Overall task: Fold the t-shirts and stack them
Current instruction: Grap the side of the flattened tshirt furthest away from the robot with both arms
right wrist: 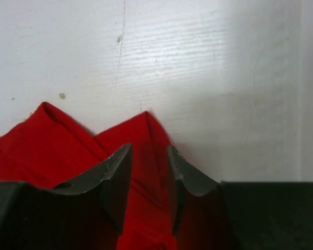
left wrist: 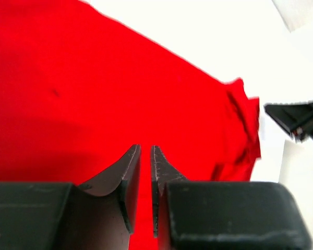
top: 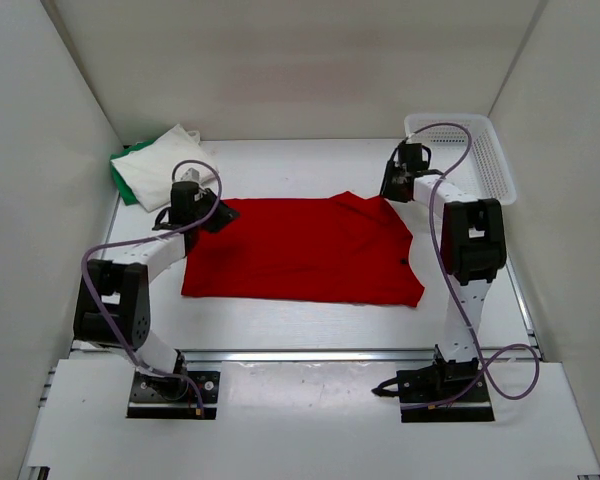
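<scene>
The red t-shirt lies spread flat in the middle of the table. My left gripper is raised over its far left corner. Its jaws stand a narrow gap apart, and flat red cloth shows through the gap with nothing pinched. My right gripper is at the shirt's far right corner, open. A raised fold of the red cloth lies loose between its fingers. The white t-shirt lies folded at the back left on top of the green t-shirt.
A white mesh basket stands at the back right, just behind the right arm. White walls close in the table on the left, right and back. Bare tabletop lies beyond the shirt's far edge.
</scene>
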Available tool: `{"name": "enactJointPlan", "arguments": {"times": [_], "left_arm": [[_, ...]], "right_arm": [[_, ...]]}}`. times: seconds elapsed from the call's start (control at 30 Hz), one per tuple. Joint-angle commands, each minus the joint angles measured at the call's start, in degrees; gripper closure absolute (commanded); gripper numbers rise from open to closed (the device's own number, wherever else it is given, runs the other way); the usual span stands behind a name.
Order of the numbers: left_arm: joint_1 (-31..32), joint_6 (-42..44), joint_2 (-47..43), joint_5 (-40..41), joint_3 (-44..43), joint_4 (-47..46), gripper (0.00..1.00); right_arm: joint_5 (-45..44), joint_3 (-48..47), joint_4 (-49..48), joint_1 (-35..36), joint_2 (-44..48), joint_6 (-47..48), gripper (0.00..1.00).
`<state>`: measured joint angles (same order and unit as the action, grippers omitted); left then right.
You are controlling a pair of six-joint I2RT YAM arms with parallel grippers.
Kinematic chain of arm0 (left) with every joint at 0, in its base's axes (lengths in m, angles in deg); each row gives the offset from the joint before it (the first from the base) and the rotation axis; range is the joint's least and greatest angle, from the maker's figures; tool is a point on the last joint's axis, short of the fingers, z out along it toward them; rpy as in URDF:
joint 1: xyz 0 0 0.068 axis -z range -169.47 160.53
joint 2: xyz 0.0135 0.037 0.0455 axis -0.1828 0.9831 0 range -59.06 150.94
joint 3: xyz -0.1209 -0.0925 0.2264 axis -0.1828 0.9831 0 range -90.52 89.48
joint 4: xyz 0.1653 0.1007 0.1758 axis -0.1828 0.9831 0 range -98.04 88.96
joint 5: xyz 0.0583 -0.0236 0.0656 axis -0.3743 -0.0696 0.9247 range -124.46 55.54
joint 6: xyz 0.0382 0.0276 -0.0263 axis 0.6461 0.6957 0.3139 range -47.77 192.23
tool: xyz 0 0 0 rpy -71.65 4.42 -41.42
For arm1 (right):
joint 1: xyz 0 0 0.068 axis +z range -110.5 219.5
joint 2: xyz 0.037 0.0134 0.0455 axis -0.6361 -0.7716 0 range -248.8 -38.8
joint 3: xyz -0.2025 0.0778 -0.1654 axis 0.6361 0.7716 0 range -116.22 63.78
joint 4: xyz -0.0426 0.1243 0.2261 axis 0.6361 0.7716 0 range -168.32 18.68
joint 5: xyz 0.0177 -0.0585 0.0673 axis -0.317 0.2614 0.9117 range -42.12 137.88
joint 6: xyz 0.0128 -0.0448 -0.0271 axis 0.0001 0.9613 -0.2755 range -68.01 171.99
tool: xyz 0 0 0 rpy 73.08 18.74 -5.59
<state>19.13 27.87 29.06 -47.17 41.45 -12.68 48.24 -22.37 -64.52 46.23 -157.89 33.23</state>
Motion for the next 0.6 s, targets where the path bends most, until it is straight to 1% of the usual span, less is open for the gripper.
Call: {"name": "enactJointPlan", "arguments": {"times": [0.0,0.13,0.27,0.33,0.4,0.5,0.57], "left_arm": [[-3.3,2.1,1.8,2.0,-5.2,1.8,0.75],[-5.3,2.7,5.1,2.0,-6.8,2.4,0.76],[-4.9,3.0,6.6,2.6,-7.6,2.0,0.75],[-4.8,3.1,7.2,2.8,-7.7,2.0,0.75],[-5.0,3.5,8.3,3.2,-8.4,2.5,0.76],[-5.8,3.7,9.2,2.2,-9.2,2.9,0.76],[-6.0,3.8,9.4,2.3,-9.7,3.1,0.77]], "right_arm": [[1.4,-5.7,0.7,-0.1,-1.9,1.9,0.70],[1.0,-10.0,1.6,0.1,-5.8,2.8,0.69],[1.7,-15.2,5.3,1.1,-10.3,3.9,0.70],[1.5,-17.2,6.2,1.1,-11.7,4.4,0.76],[1.5,-17.5,5.8,1.5,-11.8,4.4,0.78],[3.9,-18.1,5.3,1.3,-12.1,4.3,0.96],[3.9,-19.5,5.0,1.5,-12.4,4.8,1.00]]}}
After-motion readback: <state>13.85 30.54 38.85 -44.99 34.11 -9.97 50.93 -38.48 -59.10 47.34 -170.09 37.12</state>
